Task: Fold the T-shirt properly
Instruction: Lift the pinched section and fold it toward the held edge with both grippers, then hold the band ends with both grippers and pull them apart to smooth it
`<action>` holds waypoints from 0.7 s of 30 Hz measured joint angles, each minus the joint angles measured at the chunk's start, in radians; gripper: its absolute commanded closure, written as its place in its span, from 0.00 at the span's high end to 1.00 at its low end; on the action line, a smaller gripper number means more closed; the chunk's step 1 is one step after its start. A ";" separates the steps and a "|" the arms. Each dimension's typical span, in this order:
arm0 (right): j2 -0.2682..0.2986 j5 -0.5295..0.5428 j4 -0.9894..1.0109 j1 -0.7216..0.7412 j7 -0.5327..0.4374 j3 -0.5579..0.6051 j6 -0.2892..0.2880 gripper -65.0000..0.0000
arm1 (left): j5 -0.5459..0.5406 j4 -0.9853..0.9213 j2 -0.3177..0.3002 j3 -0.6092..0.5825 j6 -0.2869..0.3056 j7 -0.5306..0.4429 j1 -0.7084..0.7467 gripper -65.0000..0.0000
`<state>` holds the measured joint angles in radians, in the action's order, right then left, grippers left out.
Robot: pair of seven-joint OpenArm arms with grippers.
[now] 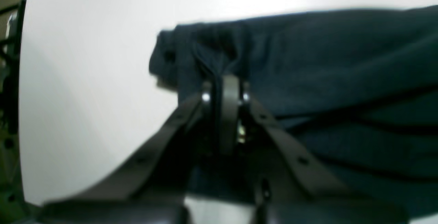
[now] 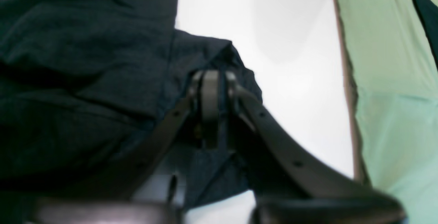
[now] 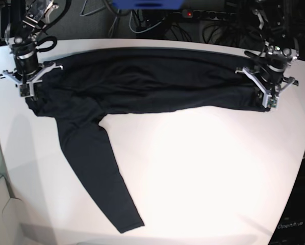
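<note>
Lying across the far half of the white table (image 3: pixel 208 173), the dark T-shirt (image 3: pixel 142 81) is gathered into a long band that runs across most of the table's width in the base view. One long sleeve (image 3: pixel 99 173) trails off the band at the left and slants toward the near edge, its cuff ending close to the table's near rim.

At the band's right end the left gripper (image 3: pixel 271 100) is pinched on a fold of the cloth; its wrist view shows the jaws pressed together with dark fabric bunched between the tips (image 1: pixel 224 83) and the shirt's end hanging just past them. At the band's left end the right gripper (image 3: pixel 28 91) sits on the shirt's corner; its wrist view shows the jaws narrow around a ridge of fabric (image 2: pixel 214 80), with shirt folds piled to the left.

A pale green surface (image 2: pixel 393 80) lies beyond the table edge in the right wrist view. Cables and a power strip (image 3: pixel 206 14) run behind the far edge.
</note>
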<state>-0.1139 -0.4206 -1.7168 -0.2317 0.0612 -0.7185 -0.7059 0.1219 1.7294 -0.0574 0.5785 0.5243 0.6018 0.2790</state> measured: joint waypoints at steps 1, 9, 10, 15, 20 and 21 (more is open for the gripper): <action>0.001 -0.001 0.000 0.011 0.006 0.000 0.000 0.17 | 0.000 0.000 0.000 0.000 0.000 0.000 -0.001 0.00; 0.002 -0.001 0.005 0.053 0.003 0.017 0.001 0.37 | 0.008 0.000 0.016 -0.005 0.000 0.008 0.002 0.00; 0.003 0.003 0.013 0.056 0.002 0.032 0.003 0.37 | 0.008 0.000 0.016 -0.005 0.000 0.008 0.001 0.00; 0.003 0.002 0.083 0.089 0.098 0.106 0.000 0.37 | 0.008 0.000 0.016 -0.004 0.000 0.001 -0.014 0.00; 0.033 0.006 0.134 0.138 0.115 0.120 0.003 0.37 | 0.008 -0.001 0.016 -0.003 0.000 0.005 -0.011 0.00; 0.039 0.006 0.152 0.148 0.122 0.122 0.003 0.37 | 0.008 -0.001 0.016 -0.003 0.000 0.004 -0.011 0.00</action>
<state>-0.0746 -0.4141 -1.5646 -0.0841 0.1829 -0.5964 -0.7033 0.1295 1.7287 -0.0410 0.5758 0.5247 0.6060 0.2676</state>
